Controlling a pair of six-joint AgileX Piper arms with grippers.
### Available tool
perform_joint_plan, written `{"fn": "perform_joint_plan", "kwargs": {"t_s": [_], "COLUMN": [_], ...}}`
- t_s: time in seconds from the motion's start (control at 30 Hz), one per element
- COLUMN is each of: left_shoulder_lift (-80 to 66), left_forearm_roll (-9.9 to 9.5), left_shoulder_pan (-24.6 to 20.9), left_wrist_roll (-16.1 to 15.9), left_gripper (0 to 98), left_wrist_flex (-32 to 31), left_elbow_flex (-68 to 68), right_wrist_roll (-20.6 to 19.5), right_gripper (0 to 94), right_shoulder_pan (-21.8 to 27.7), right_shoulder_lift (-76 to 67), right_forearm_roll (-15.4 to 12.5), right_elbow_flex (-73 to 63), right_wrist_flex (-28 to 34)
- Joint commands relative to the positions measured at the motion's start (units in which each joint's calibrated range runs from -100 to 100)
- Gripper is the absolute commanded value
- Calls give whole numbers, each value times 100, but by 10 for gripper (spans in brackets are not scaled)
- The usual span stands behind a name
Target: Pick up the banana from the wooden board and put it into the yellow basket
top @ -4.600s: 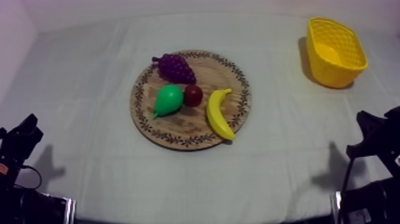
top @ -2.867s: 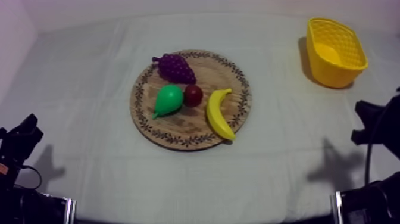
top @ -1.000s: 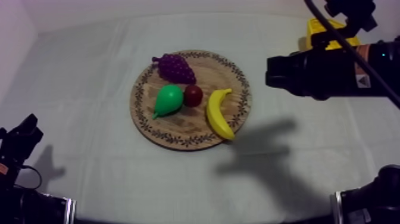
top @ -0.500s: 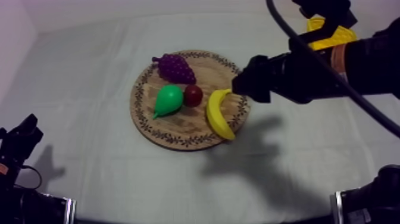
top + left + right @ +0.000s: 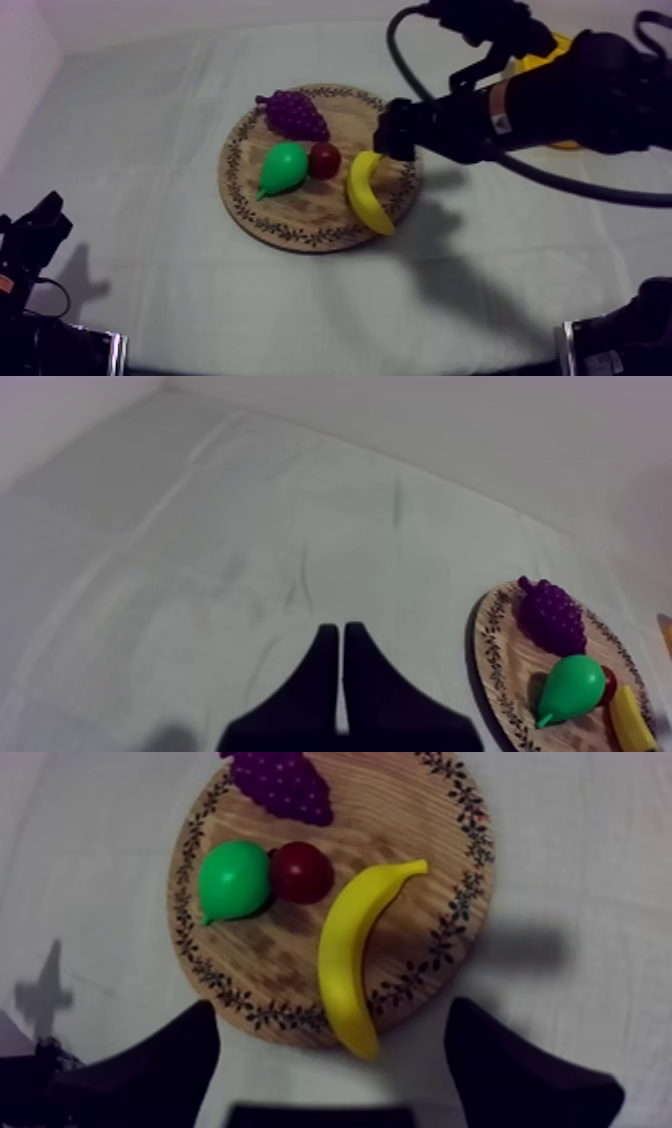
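Observation:
The yellow banana [image 5: 368, 192] lies on the right part of the round wooden board [image 5: 300, 225], curved, beside a small red fruit [image 5: 324, 159], a green pear [image 5: 282, 167] and purple grapes [image 5: 293, 113]. My right gripper [image 5: 390, 130] hangs above the board's right edge, just past the banana's upper end. Seen from its wrist, the right gripper [image 5: 340, 1082] is open, black fingers [image 5: 150, 1072] wide apart, with the banana [image 5: 355, 957] below and between them, untouched. My left gripper [image 5: 342, 666] is shut on nothing, low at the table's left [image 5: 35, 235].
The yellow basket [image 5: 537, 63] stands at the far right, mostly hidden behind my right arm. From the left wrist, the board [image 5: 490, 666] with the grapes [image 5: 550, 614] and pear [image 5: 568, 686] lies off to the side across bare cloth.
My right arm has swung in from the right and further left, from the table's near right to over the board's right edge by the banana. The left arm and the fruit have not moved.

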Motion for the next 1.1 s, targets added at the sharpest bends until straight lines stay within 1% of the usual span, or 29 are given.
{"fn": "perform_joint_plan", "kwargs": {"t_s": [0.0, 0.2, 0.4, 0.47, 0.67, 0.73, 0.8, 0.93, 1.07], "left_shoulder_lift": [-3, -3, -3, -3, -3, -3, -3, -3, -3], "left_forearm_roll": [-1, -1, -1, -1, -1, -1, -1, -1, -1], "left_shoulder_pan": [-3, -3, -3, -3, -3, -3, -3, -3, -3], "left_wrist_roll": [-2, -2, -2, -2, -2, -2, -2, -2, -2], "left_gripper": [1, 1, 1, 1, 1, 1, 1, 1, 1], "left_wrist_flex": [2, 2, 2, 2, 2, 2, 2, 2, 2], "left_elbow_flex": [3, 3, 3, 3, 3, 3, 3, 3, 3], "right_wrist_roll": [-54, -155, -137, -239, -707, -802, -855, -862, -823], "right_gripper": [629, 618, 612, 613, 599, 593, 587, 572, 519], "right_shoulder_pan": [9, 27, 20, -8, -124, -149, -159, -109, -58], "right_shoulder_lift": [384, 1212, 1938, 2158, 2710, 2850, 2971, 3146, 3268], "right_forearm_roll": [51, 188, 276, 433, 1088, 1231, 1325, 1411, 1451], "right_elbow_flex": [-14, -163, -406, -502, -656, -704, -750, -848, -987], "right_wrist_flex": [-147, -456, -651, -672, -715, -735, -779, -934, -1034]}}
